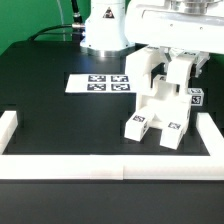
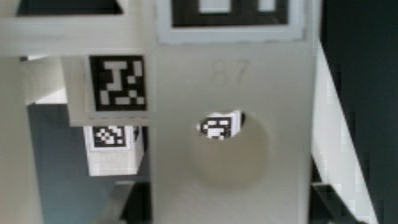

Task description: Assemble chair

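Note:
The partly joined white chair [image 1: 158, 104] stands at the exterior view's right, near the corner of the border wall. Two tagged ends [image 1: 139, 125] point toward the front. My gripper [image 1: 177, 70] comes down from above onto the chair's upper part. In the wrist view a broad white chair panel [image 2: 240, 110] with a small tag in a round hole [image 2: 217, 125] fills the gap between my dark fingers [image 2: 150, 200]. My gripper [image 2: 233, 206] looks shut on this panel. More tagged parts [image 2: 118, 82] lie behind it.
The marker board [image 1: 100, 83] lies flat on the black table at the exterior view's middle. The white border wall [image 1: 90, 164] runs along the front and up both sides. The robot base [image 1: 103, 30] stands at the back.

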Available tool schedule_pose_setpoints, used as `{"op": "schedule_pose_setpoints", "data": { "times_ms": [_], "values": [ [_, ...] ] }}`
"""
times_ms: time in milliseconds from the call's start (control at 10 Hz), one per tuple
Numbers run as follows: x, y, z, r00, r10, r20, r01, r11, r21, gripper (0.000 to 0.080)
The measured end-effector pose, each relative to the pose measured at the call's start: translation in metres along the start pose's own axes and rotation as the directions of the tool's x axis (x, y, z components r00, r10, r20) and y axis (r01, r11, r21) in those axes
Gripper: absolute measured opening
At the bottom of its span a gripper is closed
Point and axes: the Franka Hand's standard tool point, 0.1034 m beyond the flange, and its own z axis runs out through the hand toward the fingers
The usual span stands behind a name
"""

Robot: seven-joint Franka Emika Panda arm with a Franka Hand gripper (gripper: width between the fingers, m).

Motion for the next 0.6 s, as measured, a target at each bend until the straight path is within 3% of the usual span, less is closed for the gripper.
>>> {"op": "schedule_pose_setpoints", "data": {
  "times_ms": [600],
  "values": [
    [-0.0071,-0.0053,0.0013,1.000,-0.003,0.002,0.003,1.000,-0.001,0.0289]
  ]
}}
